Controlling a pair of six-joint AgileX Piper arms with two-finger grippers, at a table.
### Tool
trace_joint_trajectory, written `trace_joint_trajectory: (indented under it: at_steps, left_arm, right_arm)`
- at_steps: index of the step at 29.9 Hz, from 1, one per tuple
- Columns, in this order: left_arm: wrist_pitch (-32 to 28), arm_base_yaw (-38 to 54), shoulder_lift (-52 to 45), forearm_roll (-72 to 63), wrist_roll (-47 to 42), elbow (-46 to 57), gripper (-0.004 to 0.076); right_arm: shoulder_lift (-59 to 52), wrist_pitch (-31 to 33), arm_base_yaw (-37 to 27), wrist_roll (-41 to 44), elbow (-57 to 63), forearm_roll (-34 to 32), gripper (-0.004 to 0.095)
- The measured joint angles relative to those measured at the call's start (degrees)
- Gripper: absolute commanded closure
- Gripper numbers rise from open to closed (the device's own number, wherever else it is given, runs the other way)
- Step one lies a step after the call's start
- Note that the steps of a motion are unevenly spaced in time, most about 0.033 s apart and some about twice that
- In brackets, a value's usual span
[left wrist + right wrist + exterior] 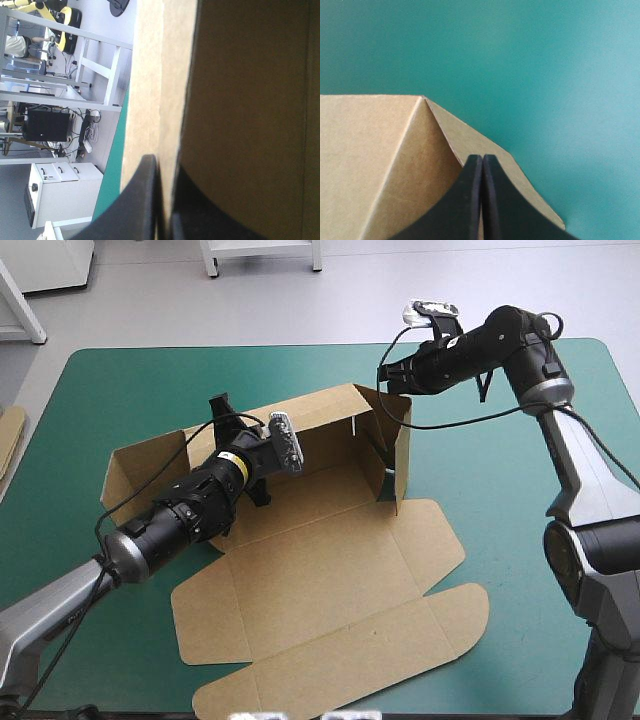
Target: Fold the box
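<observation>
I can read no text, label, brand, number or sign from here. The box shows me plain brown board on every face in view. The yellow band on the left arm is too small to show any marking.

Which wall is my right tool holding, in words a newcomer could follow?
On the teal-green table the brown box lies half folded, lid flat toward the near edge. Its long far wall stands upright, with a short side wall raised at its right end. Only that short wall is pinched at its top corner by the right tool; the left tool holds the long one.
</observation>
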Motion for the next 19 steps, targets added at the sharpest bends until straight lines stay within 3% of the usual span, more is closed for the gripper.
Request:
trace_joint_trajectory:
  at_steps: [8,19]
  left_arm:
    - [0.1,0.0,-0.2,-0.4,0.0,0.0,0.0732]
    - [-0.5,0.0,-0.2,-0.4,0.2,0.0,0.0732]
  right_arm:
    - [-4.1,-0.6,0.0,-2.4,7.3,2.9,0.0921]
    - [-6.8,-1.2,0.1,-5.7,11.5,1.3,0.0921]
